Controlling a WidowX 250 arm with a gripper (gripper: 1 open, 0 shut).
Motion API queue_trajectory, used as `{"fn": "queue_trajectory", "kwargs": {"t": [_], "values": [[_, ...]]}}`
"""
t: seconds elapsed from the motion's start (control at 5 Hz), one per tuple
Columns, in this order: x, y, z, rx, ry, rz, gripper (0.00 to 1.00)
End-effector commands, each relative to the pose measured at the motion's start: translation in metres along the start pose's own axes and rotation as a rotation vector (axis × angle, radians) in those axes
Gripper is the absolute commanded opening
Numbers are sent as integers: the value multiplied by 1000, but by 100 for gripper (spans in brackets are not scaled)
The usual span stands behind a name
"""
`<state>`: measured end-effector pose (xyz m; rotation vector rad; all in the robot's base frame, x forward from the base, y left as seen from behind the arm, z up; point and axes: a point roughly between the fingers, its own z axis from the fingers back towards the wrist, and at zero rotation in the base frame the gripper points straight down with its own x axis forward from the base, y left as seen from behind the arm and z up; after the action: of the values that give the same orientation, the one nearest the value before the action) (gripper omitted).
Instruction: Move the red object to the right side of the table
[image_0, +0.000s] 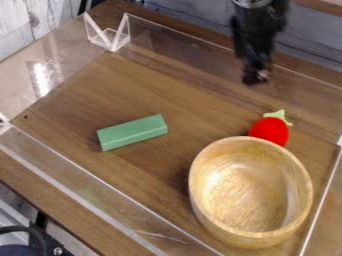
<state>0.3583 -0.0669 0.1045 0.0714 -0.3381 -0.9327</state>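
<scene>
The red object (270, 129), just beyond the wooden bowl (250, 193) on the tabletop (201, 122), seems light and slippery; it is best gripped around its rounded middle. The blurred tool's (254, 78) opening cannot be told.

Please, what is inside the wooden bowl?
Inside the wooden bowl, I see only its bare inner surface and no object. The part of the inside close against the near wall may be hidden by the rim, so I cannot tell there.

A green block (132, 133) lies near a wooden bowl (250, 193), a clear stand (108, 35) well apart from both.
</scene>
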Motion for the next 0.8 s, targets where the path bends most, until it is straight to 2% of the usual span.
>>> {"fn": "queue_trajectory", "kwargs": {"t": [0.0, 0.4, 0.6], "values": [[13, -12, 2, -3, -48, -55, 100], [12, -27, -21, -46, -30, -40, 100], [23, -29, -35, -76, -25, -80, 100]]}}
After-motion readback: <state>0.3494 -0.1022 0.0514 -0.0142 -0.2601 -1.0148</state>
